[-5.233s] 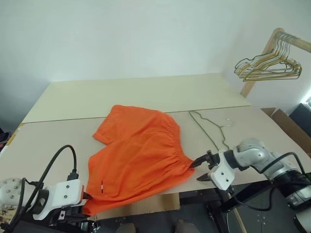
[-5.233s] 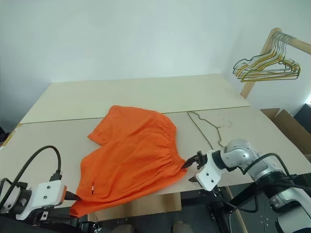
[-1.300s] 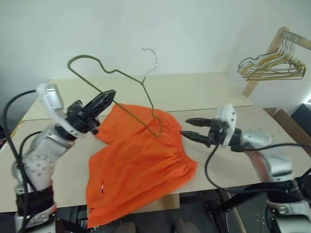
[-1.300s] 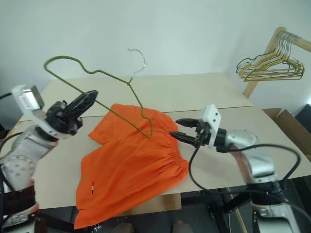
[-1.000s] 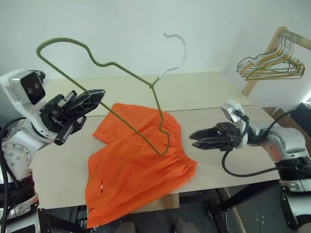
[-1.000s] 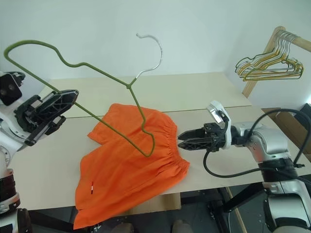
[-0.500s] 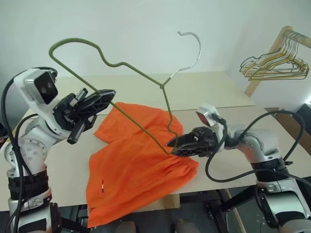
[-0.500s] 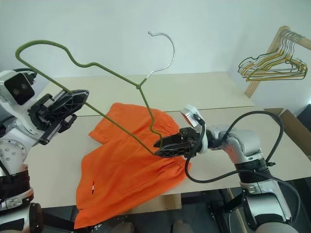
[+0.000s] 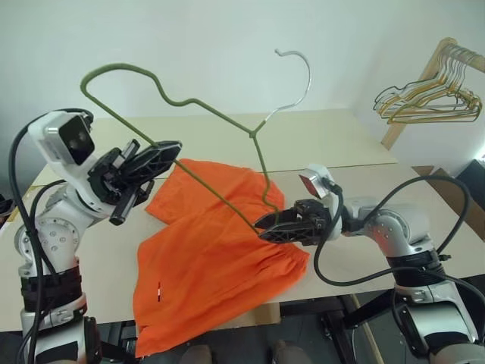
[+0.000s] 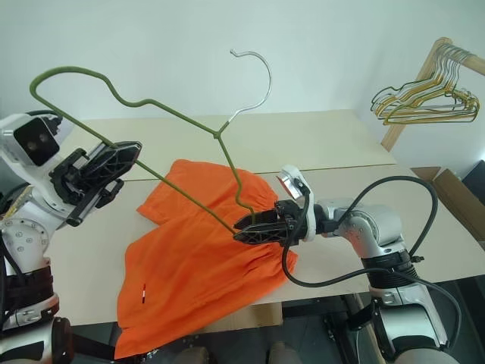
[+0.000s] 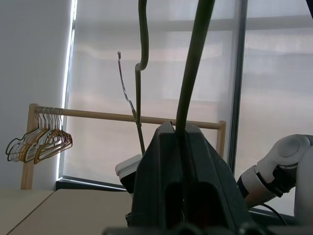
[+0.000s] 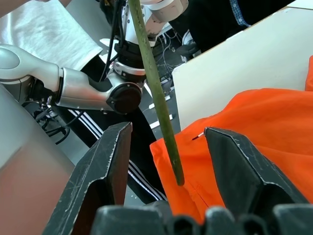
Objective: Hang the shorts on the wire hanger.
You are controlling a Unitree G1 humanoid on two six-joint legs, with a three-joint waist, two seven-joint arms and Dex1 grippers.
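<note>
A pale beige tabletop (image 9: 318, 148) is seen across the middle of the frame, with a seam running across it. At the upper right, a bunch of gold and grey hangers (image 9: 426, 106) is hung on a wooden rack (image 9: 424, 80). A white wall (image 9: 189, 38) is seen behind.

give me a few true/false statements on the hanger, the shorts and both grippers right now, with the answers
1. The left gripper is shut on the wire hanger. True.
2. The shorts are already draped over the hanger. False: they lie flat on the table, with the hanger held up in the air above them.
3. The right gripper is open, with the hanger's wire passing between its fingers. True.
4. The right gripper is clamped on the shorts' waistband. False: its fingers stand apart at the hanger's lower corner and grip no fabric.
5. A bunch of spare hangers hangs on a wooden rack on the robot's right. True.
</note>
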